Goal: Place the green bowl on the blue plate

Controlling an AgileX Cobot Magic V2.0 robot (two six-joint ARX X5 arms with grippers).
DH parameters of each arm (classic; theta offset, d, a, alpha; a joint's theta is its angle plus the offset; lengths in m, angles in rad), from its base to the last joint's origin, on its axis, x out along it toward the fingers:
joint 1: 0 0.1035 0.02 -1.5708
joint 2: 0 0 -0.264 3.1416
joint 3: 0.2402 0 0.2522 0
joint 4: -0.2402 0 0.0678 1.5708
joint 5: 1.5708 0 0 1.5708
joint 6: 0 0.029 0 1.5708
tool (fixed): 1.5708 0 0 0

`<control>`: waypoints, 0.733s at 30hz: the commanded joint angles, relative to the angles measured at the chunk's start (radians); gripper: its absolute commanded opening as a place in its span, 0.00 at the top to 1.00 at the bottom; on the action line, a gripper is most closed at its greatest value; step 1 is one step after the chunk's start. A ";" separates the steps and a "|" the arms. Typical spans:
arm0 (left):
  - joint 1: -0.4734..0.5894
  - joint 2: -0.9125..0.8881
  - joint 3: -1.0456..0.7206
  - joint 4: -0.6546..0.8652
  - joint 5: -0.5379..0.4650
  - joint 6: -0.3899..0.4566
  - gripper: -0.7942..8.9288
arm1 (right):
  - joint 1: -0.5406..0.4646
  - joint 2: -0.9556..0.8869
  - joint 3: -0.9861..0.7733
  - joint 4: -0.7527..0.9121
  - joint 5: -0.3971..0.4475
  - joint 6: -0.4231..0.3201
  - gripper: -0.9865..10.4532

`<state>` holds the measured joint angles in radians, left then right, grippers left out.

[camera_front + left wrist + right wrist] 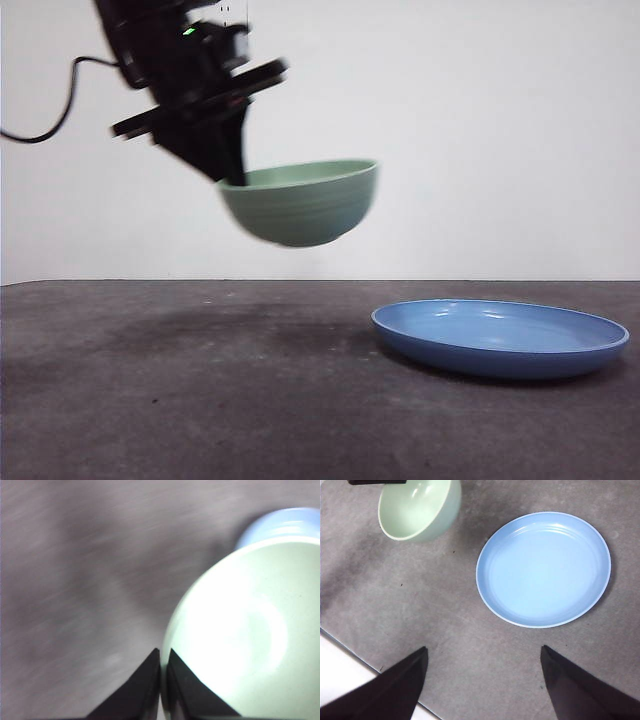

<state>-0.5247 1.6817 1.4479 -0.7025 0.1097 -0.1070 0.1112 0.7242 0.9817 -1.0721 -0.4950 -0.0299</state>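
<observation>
The left gripper [232, 170] holds the green bowl [303, 203] up in the air, well clear of the dark grey table [180, 390]. Its two black jaws are pressed together on the bowl's rim, one inside the wall and one outside, as the left wrist view shows at the bowl's near edge [161, 672]. In the front view the bowl hangs tilted, the gripped side lower than the far side, and it looks slightly smeared, so the ridges on its wall are only faintly readable. The blue plate [500, 338] lies flat on the table, apart from the bowl and below it; the bowl is off to one side of the plate rather than over its middle, though from the left wrist camera a sliver of the plate [285, 525] peeks out just past the bowl's [245, 630] rim. The right gripper [484, 680] waits high above the table with its jaws spread wide and nothing between them. From there the plate [543, 570] appears whole and bare, and the bowl [417, 510] sits beside it, with a dark piece of the left arm just touching its rim.
</observation>
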 commanded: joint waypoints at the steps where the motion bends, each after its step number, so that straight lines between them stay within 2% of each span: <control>1: -0.046 0.036 0.057 0.034 0.006 -0.020 0.91 | 0.003 0.006 0.019 0.009 -0.002 -0.004 0.60; 10: -0.143 0.226 0.226 0.041 0.006 -0.066 0.91 | 0.003 0.006 0.019 0.009 -0.002 -0.003 0.60; 22: -0.220 0.525 0.477 -0.003 0.005 -0.066 0.91 | 0.003 0.006 0.019 0.008 -0.002 0.001 0.60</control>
<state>-0.7353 2.1799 1.8866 -0.7097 0.1108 -0.1688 0.1112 0.7242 0.9817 -1.0718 -0.4950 -0.0296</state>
